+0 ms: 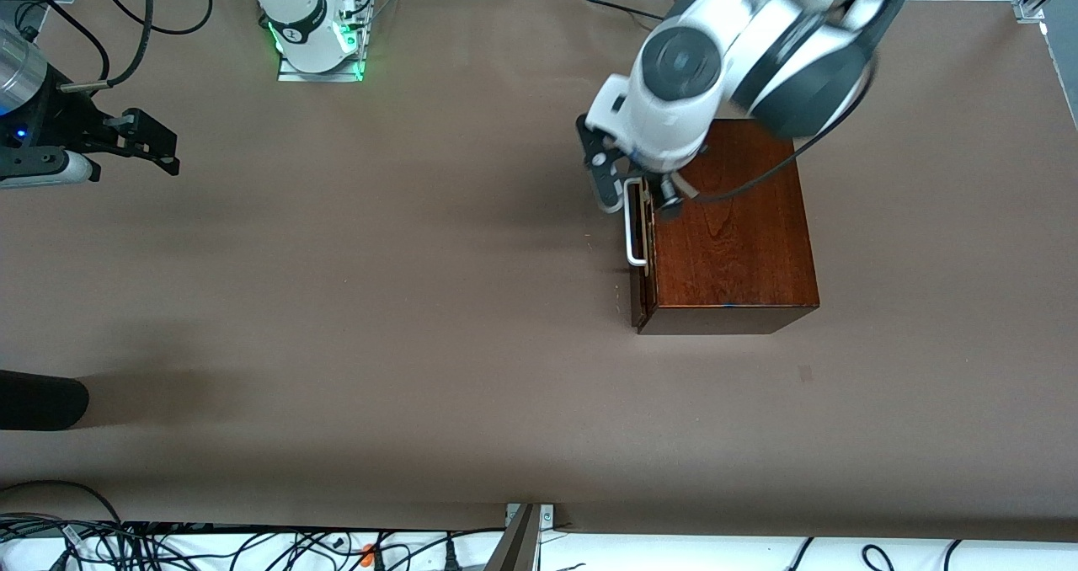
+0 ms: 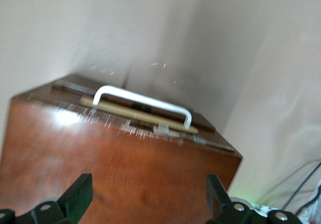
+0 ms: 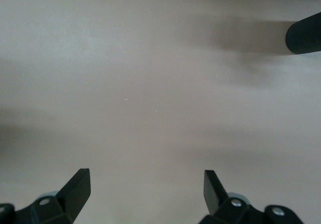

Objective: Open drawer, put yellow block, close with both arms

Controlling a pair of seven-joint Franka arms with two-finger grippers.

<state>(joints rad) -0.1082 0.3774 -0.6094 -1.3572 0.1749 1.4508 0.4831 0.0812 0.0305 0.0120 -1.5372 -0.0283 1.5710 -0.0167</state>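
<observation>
The dark reddish-brown wooden box [image 1: 741,234] stands toward the left arm's end of the table. Its drawer [image 1: 642,255] has a dark front with a white bar handle [image 1: 632,230] that faces the right arm's end. In the left wrist view the handle [image 2: 143,102] lies ahead of the open fingers, above a thin pale strip. My left gripper [image 1: 636,190] hangs open over the box's top edge by the handle's end, holding nothing. My right gripper [image 1: 164,152] waits open over bare table at the right arm's end, and in its own view the right gripper [image 3: 146,191] is empty. The yellow block is out of view.
A black rounded cylinder [image 1: 42,402] pokes in at the table's edge at the right arm's end, also visible as the black cylinder [image 3: 303,33]. The right arm's green-lit base [image 1: 318,45] stands at the table's robot edge. Cables lie off the table nearest the front camera.
</observation>
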